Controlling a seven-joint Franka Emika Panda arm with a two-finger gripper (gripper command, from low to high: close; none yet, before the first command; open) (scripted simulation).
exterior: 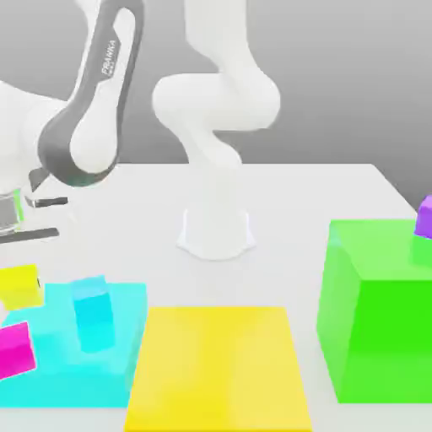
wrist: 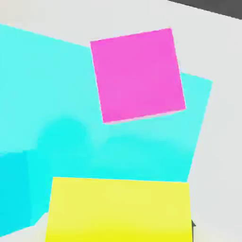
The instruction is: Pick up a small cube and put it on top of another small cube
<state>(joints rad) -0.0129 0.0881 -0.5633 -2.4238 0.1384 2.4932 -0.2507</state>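
1 white Franka Emika Panda arm (exterior: 218, 126) rises from a pale table (exterior: 278, 211), its upper links bending over to the exterior view's left, where the hand (exterior: 10, 213) hangs, partly cut off by the picture's edge. The fingers (wrist: 193, 224) are closed on a small yellow cube (exterior: 20, 287), the task's cube, which is at the exterior view's far left, below the hand. In the hand view the same cube is close to the camera, with a dark sliver of a finger against 1 side. Near it is a small magenta cube (exterior: 14, 350), which overlaps the edge of a wide, low cyan block (exterior: 51, 380) in the hand view; whether the 2 touch is hard to tell. A small cyan cube (exterior: 92, 302) is on that block, toward the exterior view's right of the yellow and magenta cubes. Just beside the cyan block lies a large flat yellow block (exterior: 218, 367), in the foreground. Farther to the exterior view's right stands a tall green block (exterior: 384, 337), with a small purple cube (exterior: 425, 218) on top, cut off by the picture's edge. The backdrop is plain grey.
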